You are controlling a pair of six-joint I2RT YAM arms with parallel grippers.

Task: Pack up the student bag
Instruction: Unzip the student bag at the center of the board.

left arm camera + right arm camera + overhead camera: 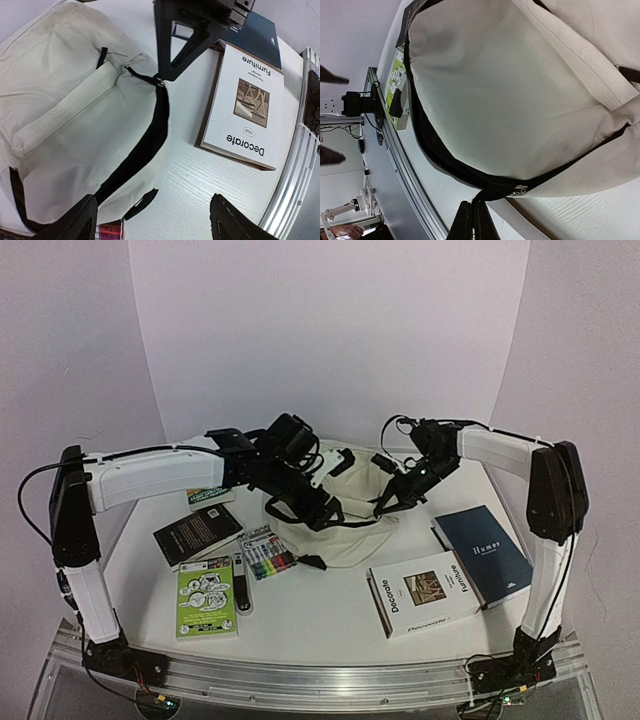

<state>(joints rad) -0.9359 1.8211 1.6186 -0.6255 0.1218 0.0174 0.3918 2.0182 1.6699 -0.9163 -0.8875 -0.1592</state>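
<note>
The cream student bag point(345, 530) lies flat in the middle of the table, its black zipper point(145, 145) curving along its edge. My right gripper point(385, 506) is at the bag's right side, shut on the black zipper pull tab point(492, 192) next to the metal slider point(519, 190). It also shows in the left wrist view point(167, 75). My left gripper point(322, 512) hovers over the bag's front edge, open and empty, with its fingertips point(75, 220) wide apart above the bag and bare table.
A white "Decorate Furniture" book point(420, 592) and a blue "Humor" book point(485, 552) lie front right. A marker pack point(268, 555), a green booklet point(207, 595), a black book point(197, 532) and a small black item point(242, 585) lie front left.
</note>
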